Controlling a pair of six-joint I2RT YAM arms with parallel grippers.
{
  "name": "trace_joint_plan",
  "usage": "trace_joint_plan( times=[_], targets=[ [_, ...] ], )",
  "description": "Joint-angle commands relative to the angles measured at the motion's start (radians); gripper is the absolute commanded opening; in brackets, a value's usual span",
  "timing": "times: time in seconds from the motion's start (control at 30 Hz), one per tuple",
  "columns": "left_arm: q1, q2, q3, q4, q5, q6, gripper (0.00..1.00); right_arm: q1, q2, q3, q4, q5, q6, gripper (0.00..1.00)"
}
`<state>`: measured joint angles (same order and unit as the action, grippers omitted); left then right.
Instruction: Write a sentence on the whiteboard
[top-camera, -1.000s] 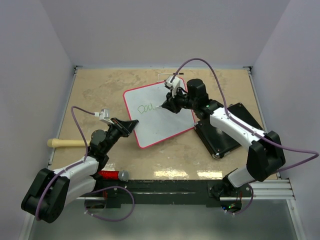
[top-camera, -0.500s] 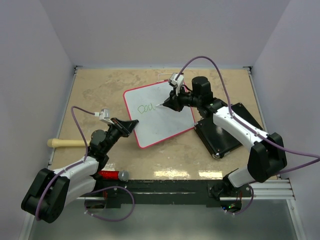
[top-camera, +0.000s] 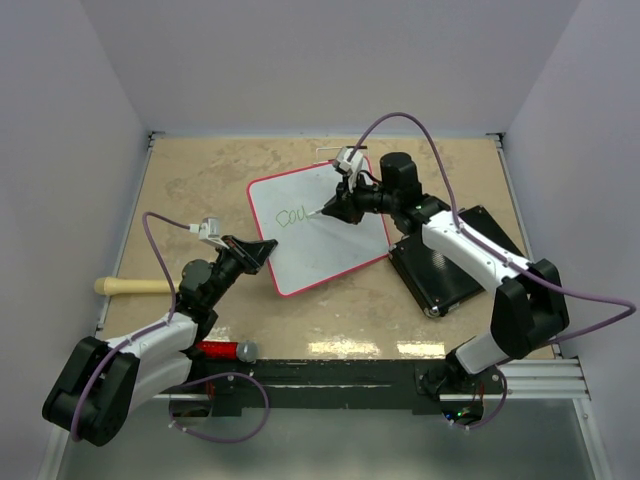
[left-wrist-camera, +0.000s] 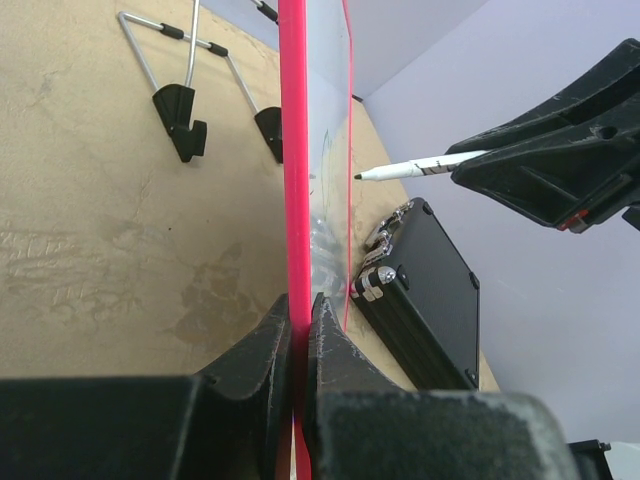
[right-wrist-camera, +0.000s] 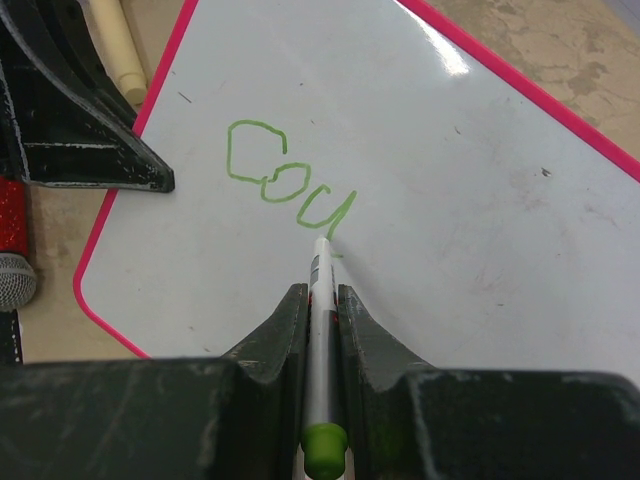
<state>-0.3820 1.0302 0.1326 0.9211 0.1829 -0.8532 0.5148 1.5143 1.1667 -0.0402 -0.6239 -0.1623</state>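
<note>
The whiteboard (top-camera: 318, 230) with its red rim lies tilted in the middle of the table. Green letters (right-wrist-camera: 285, 185) run across its left part. My left gripper (top-camera: 264, 250) is shut on the board's near-left edge (left-wrist-camera: 296, 240); its fingers (left-wrist-camera: 262, 345) pinch the red rim. A white marker (right-wrist-camera: 320, 330) with a green end cap is clamped in my right gripper (top-camera: 333, 208). Its tip (right-wrist-camera: 323, 243) sits at the end of the last green stroke. In the left wrist view the marker (left-wrist-camera: 420, 166) points at the board face from the right.
A black hard case (top-camera: 455, 262) lies right of the board, under my right arm. A wire stand with black feet (left-wrist-camera: 190, 105) lies beyond the board. A wooden handle (top-camera: 125, 287) and a red-and-silver microphone (top-camera: 225, 349) lie near the left arm.
The right gripper with the marker has shifted slightly over the board near the green letters. The left arm and the board have not moved.
</note>
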Motion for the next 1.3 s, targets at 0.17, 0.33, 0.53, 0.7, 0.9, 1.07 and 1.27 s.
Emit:
trace_joint_plan(
  times=[0.17, 0.33, 0.53, 0.7, 0.9, 1.07, 1.27],
  targets=[
    [-0.009, 0.021, -0.016, -0.005, 0.052, 0.125, 0.00, -0.004, 0.029, 0.067, 0.036, -0.031, -0.009, 0.00],
    [-0.009, 0.018, -0.013, -0.008, 0.055, 0.126, 0.00, -0.004, 0.043, 0.073, 0.036, -0.020, -0.002, 0.00],
    [-0.011, 0.005, -0.014, -0.024, 0.050, 0.129, 0.00, -0.004, 0.026, 0.077, 0.065, 0.010, 0.007, 0.00],
    [-0.009, 0.008, -0.014, -0.022, 0.053, 0.129, 0.00, -0.004, 0.033, 0.077, 0.072, 0.079, 0.020, 0.00],
    [-0.009, 0.010, -0.014, -0.019, 0.055, 0.131, 0.00, -0.004, 0.069, 0.097, 0.065, 0.101, 0.029, 0.00],
    [-0.009, 0.013, -0.013, -0.016, 0.058, 0.131, 0.00, -0.004, 0.087, 0.099, 0.056, 0.099, 0.024, 0.00],
    [-0.009, 0.014, -0.013, -0.018, 0.053, 0.131, 0.00, -0.004, 0.063, 0.071, 0.043, 0.078, 0.000, 0.00]
  ],
)
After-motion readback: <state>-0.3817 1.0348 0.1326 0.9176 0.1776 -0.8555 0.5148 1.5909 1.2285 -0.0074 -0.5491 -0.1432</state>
